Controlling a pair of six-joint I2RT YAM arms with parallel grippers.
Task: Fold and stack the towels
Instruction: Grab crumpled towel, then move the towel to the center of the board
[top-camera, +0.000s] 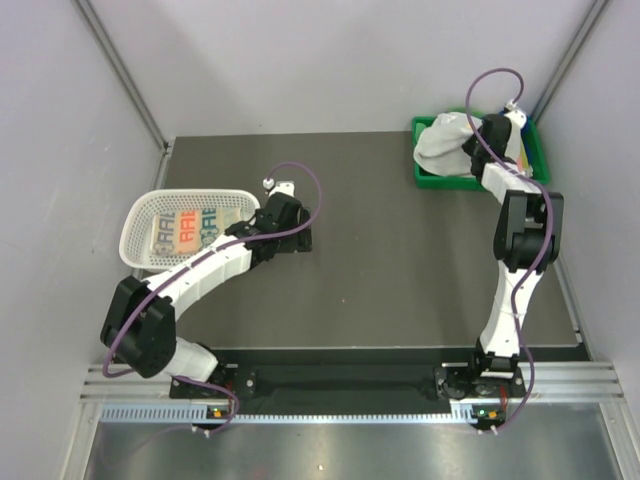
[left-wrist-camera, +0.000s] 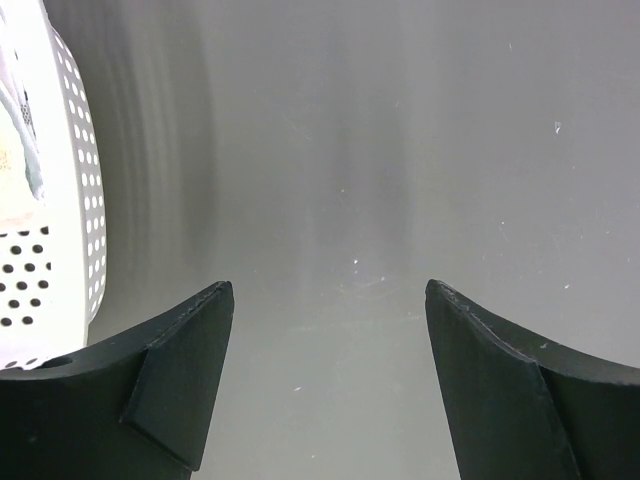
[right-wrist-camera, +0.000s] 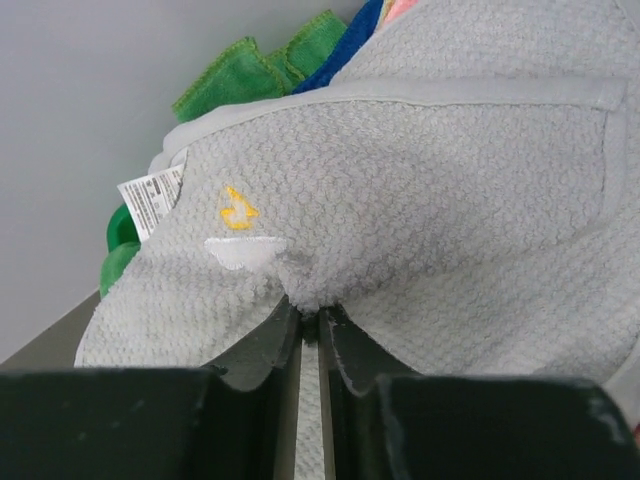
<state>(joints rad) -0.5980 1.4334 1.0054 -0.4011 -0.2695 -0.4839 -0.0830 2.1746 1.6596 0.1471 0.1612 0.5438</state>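
While my right gripper (right-wrist-camera: 310, 322) has its fingers pinched almost together on a fold of the grey-white towel (right-wrist-camera: 420, 190) — the cloth mounded over the green tray (top-camera: 428, 181) at the table's far right corner, a blue cloth (right-wrist-camera: 348, 42) behind it — my left gripper (left-wrist-camera: 330, 290) is spread wide and holds nothing. It hangs over the dark table (left-wrist-camera: 400, 150), just beside the white perforated basket (left-wrist-camera: 80, 200), where the lettered towel (top-camera: 185, 230) lies flat.

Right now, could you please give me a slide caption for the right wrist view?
Right end effector pinches a grey towel, a green cloth and a blue cloth behind it.
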